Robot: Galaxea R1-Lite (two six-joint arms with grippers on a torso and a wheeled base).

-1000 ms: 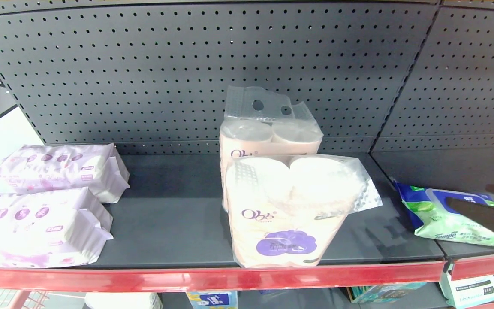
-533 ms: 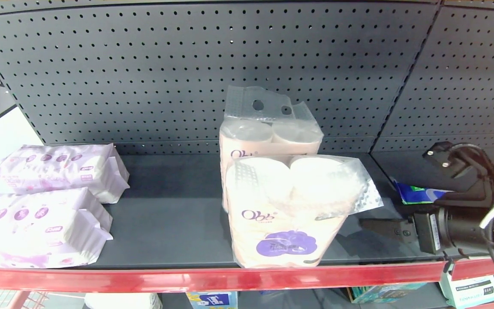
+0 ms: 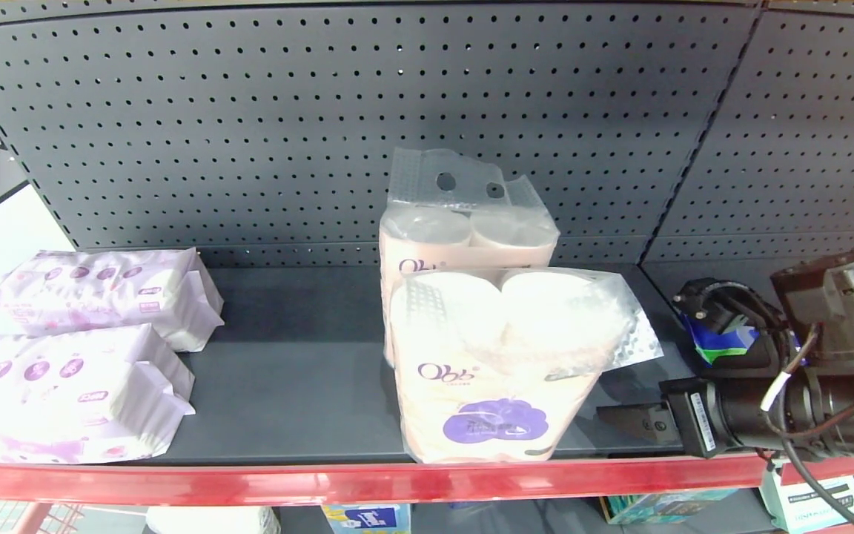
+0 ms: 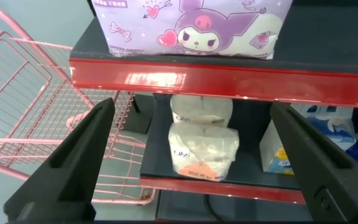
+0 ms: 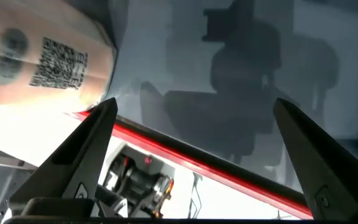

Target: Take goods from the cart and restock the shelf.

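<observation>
Two toilet roll packs stand mid-shelf, one (image 3: 494,363) at the front and one (image 3: 464,230) behind it. My right gripper (image 3: 623,417) hovers low over the shelf board just right of the front pack, open and empty. In the right wrist view the right gripper (image 5: 194,106) spans bare shelf, with the pack's side (image 5: 42,62) close by. My left gripper (image 4: 192,106) is open and empty in front of the shelf's red edge (image 4: 185,78), beside the pink cart (image 4: 30,112). A purple tissue pack (image 4: 191,25) lies above that edge.
Two purple tissue packs (image 3: 64,389) (image 3: 112,293) lie at the shelf's left. A green and blue wet wipes pack (image 3: 720,341) is partly hidden behind my right arm. The perforated back panel (image 3: 323,126) closes the shelf. More packs (image 4: 204,149) sit on the lower shelf.
My right arm has come in from the right edge, passed over the wet wipes pack and moved left toward the front toilet roll pack. The goods have not moved.
</observation>
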